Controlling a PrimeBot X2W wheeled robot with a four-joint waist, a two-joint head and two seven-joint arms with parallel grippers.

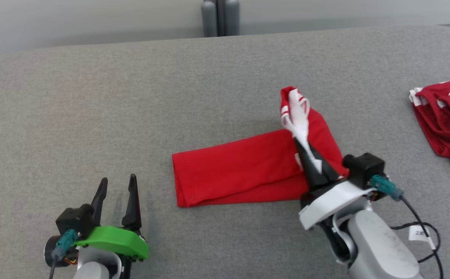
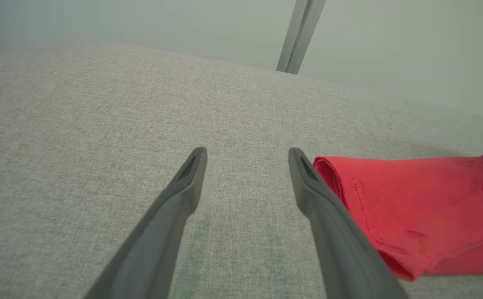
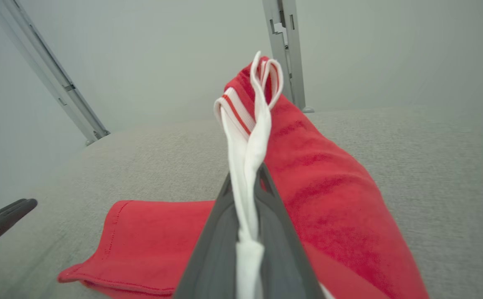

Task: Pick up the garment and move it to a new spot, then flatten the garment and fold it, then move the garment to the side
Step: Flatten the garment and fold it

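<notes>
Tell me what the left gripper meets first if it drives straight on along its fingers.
Probably only the grey fabric-covered surface: the open left gripper points across bare cloth. The folded red cloth garment lies just off to its right, out of line, though depth is hard to judge.

Two apiece — middle garment (image 1: pixel 232 170), right-edge garment (image 1: pixel 447 120); left pincer (image 1: pixel 118 179), right pincer (image 1: pixel 298 142).

The red garment (image 1: pixel 232 170), white-trimmed, lies folded in a long band, its right end raised
</notes>
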